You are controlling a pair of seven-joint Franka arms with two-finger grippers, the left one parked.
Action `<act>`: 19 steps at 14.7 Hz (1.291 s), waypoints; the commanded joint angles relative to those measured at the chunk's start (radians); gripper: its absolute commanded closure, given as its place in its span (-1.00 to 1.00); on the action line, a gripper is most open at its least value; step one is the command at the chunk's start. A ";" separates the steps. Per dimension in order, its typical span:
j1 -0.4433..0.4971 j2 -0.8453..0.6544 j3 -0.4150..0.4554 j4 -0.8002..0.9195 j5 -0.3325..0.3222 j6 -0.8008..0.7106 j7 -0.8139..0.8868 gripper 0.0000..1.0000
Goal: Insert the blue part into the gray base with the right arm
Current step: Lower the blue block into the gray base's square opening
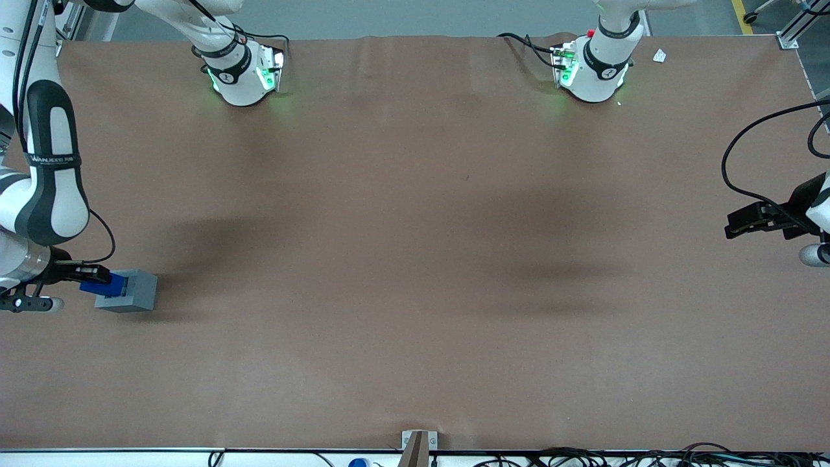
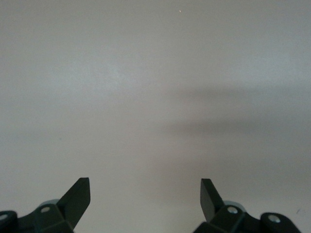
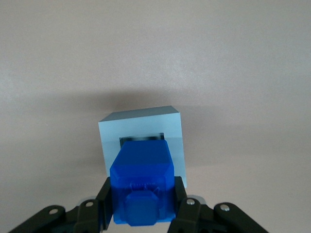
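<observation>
The gray base [image 1: 133, 291] stands on the brown table at the working arm's end, and its square recess shows in the right wrist view [image 3: 141, 127]. My right gripper [image 1: 91, 280] is shut on the blue part [image 1: 105, 284], which it holds just above the base's edge. In the right wrist view the blue part [image 3: 142, 182] sits between the black fingers [image 3: 104, 204] and covers most of the recess. I cannot tell whether the part touches the base.
The brown table [image 1: 415, 259] stretches toward the parked arm's end. Two white arm bases [image 1: 243, 71] with green lights stand at the edge farthest from the front camera. Cables [image 1: 583, 457] run along the edge nearest it.
</observation>
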 commanded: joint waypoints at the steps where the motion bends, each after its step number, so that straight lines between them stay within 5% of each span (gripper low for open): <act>1: -0.013 0.006 0.013 0.011 0.017 -0.002 -0.019 0.94; 19: -0.012 0.036 0.013 0.027 0.022 0.001 -0.025 0.94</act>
